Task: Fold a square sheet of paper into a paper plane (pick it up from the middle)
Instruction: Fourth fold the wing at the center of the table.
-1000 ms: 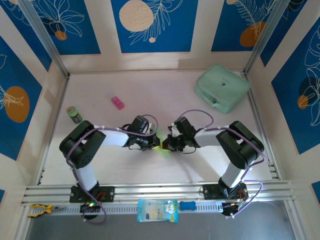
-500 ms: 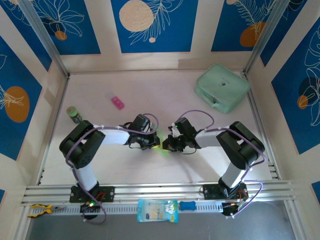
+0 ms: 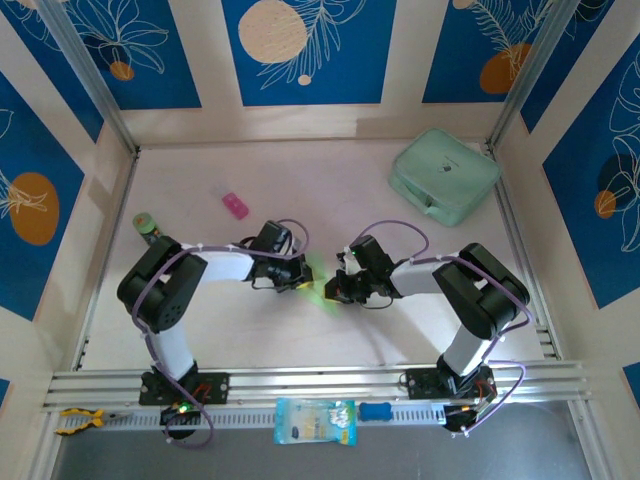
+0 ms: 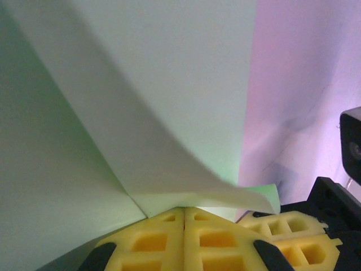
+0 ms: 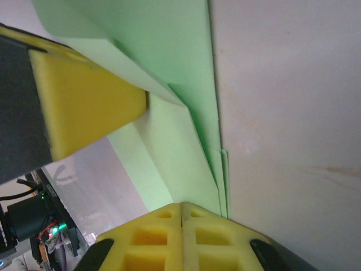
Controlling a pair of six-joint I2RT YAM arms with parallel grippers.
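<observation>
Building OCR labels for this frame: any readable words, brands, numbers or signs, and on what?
No text reads clearly in any view.
Mint-green case: small dark mark on the lid, too small to read.
Blue packet at the near edge: print blurred, unreadable.
Green paper: blank where visible.

The pale-green paper [image 3: 318,284] lay just below the centre of the top view, a small, partly folded strip. In the wrist views it showed overlapping flaps with sharp creases, one loose corner curling up at lower right.
</observation>
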